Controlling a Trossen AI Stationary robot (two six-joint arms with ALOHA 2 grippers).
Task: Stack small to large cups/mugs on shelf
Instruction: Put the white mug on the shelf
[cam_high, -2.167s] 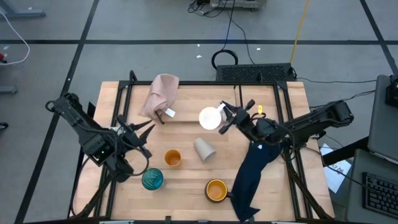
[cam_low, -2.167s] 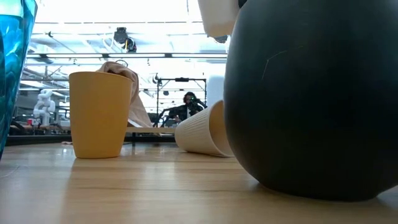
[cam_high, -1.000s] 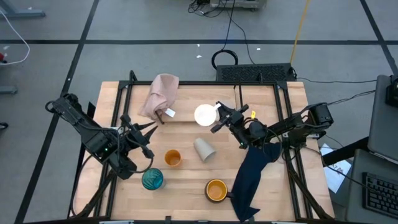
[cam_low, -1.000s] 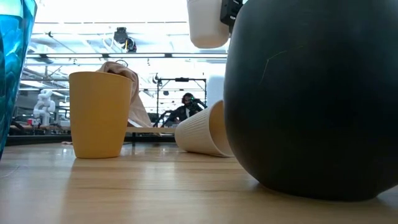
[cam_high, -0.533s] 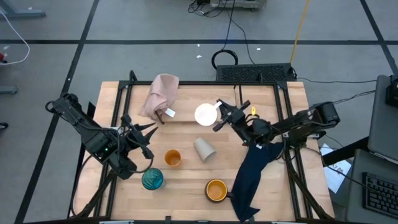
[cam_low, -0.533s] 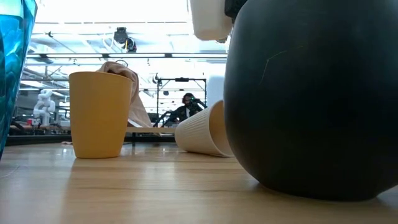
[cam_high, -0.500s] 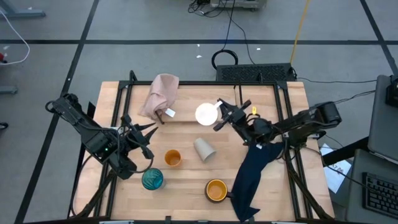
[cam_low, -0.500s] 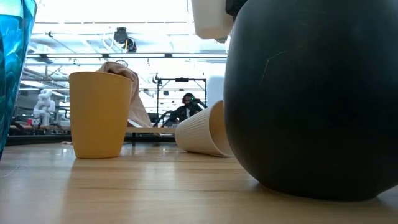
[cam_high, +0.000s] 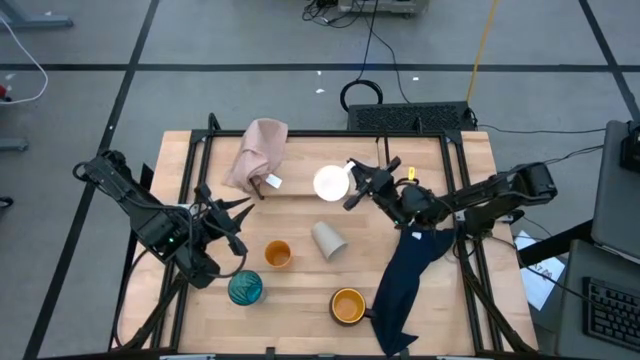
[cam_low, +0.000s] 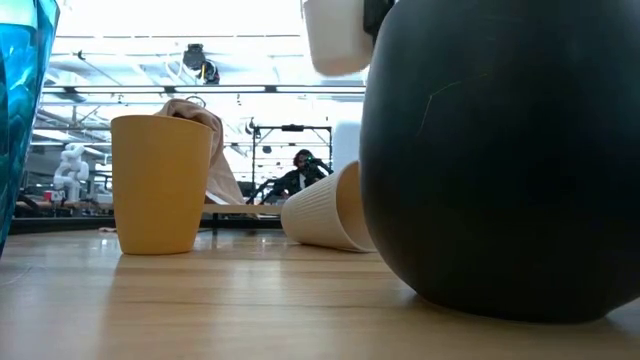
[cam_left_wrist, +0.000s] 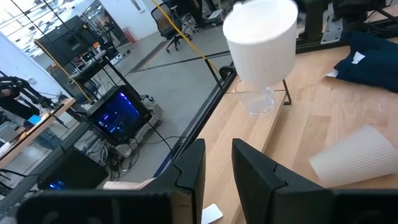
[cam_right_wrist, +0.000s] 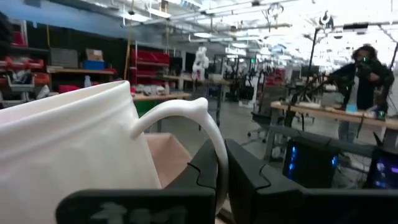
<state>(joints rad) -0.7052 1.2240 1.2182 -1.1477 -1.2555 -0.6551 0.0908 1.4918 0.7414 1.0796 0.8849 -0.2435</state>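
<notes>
Right hand (cam_high: 352, 186) pinches white mug (cam_high: 331, 184) by its handle, aloft above the shelf (cam_high: 300, 192) near table's far edge. We fear swing, toppling the tiny clear cup (cam_left_wrist: 258, 101). Left hand (cam_high: 232, 222) narrow, empty.

White mug (cam_right_wrist: 74, 137) handle pinched; tool (cam_right_wrist: 221, 171) shut.

teal glass (cam_low: 18, 120) cut by low view's edge; white mug (cam_low: 335, 35) cropped at top, partly behind dark blurred bulk (cam_low: 500, 160)
</notes>
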